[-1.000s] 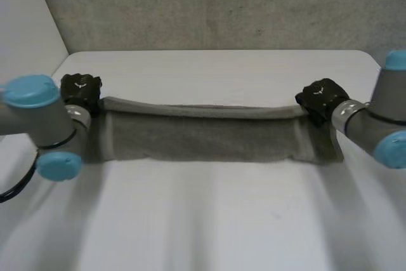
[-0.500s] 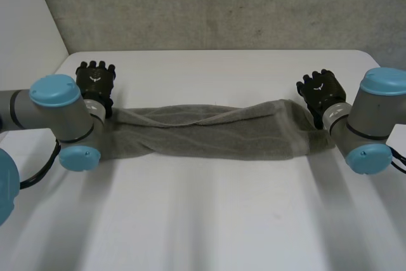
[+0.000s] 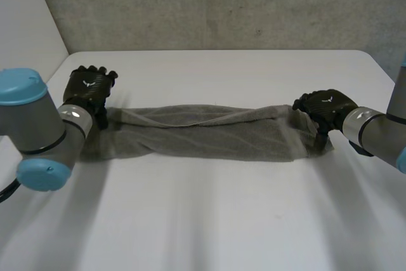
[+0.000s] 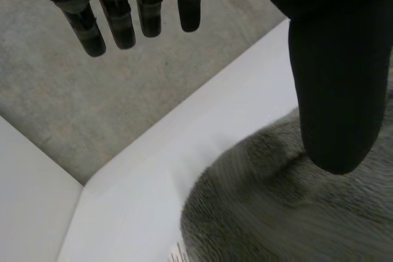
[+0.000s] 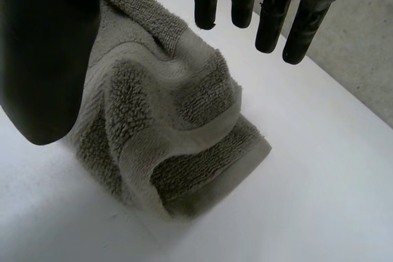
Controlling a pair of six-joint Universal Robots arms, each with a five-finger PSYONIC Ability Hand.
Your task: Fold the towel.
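Observation:
A grey-green towel point(image 3: 203, 132) lies folded into a long band across the white table point(image 3: 209, 220). My left hand point(image 3: 91, 88) hovers at the towel's left end, fingers point(image 4: 116, 10) straight and spread, thumb point(image 4: 334, 90) above the towel point(image 4: 295, 213), holding nothing. My right hand point(image 3: 325, 107) is over the right end. In the right wrist view its fingers point(image 5: 270, 10) and thumb point(image 5: 49, 59) stand apart above the rumpled towel end point(image 5: 166, 127), with nothing gripped.
A grey rough wall point(image 3: 209, 4) rises behind the table's far edge. Bare table surface lies in front of the towel and beyond it. Both grey arms with light-blue caps point(image 3: 19, 87) come in from the sides.
Both hands have let go of the towel's far edge; it dropped onto the band. The hands opened and stayed at the towel's ends.

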